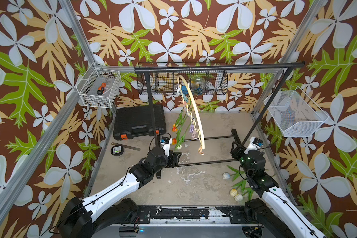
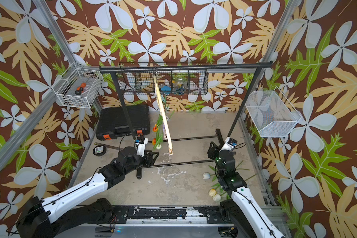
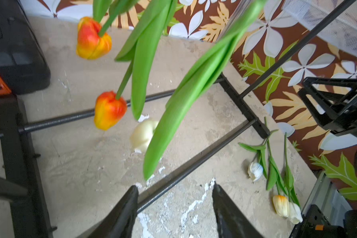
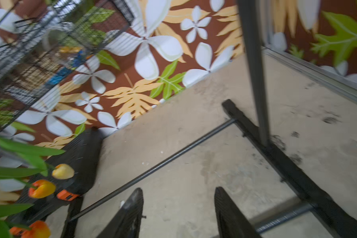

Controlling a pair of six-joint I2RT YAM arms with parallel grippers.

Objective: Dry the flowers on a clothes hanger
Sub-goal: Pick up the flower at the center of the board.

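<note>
The cream arc clothes hanger (image 1: 195, 109) (image 2: 163, 117) hangs by its hook from the black rack's top bar, with pastel clothespins along it. Four flowers hang head down from the pins: two orange tulips (image 1: 174, 127) (image 3: 109, 109), a yellow one and a cream one (image 3: 142, 135). More flowers (image 1: 226, 175) (image 3: 280, 205) lie on the table at the right front. My left gripper (image 1: 175, 159) (image 3: 175, 186) is open and empty, just below and in front of the hanging tulips. My right gripper (image 1: 236, 146) (image 4: 178, 188) is open and empty beside the rack's right post.
The black rack (image 1: 218, 67) has floor bars (image 1: 206, 161) crossing the table. A black tool case (image 1: 139, 121) sits at the back left, with a ruler (image 1: 126, 146) and a round black disc (image 1: 118, 149) near it. Wire baskets (image 1: 100, 88) (image 1: 295, 115) hang on the side frames.
</note>
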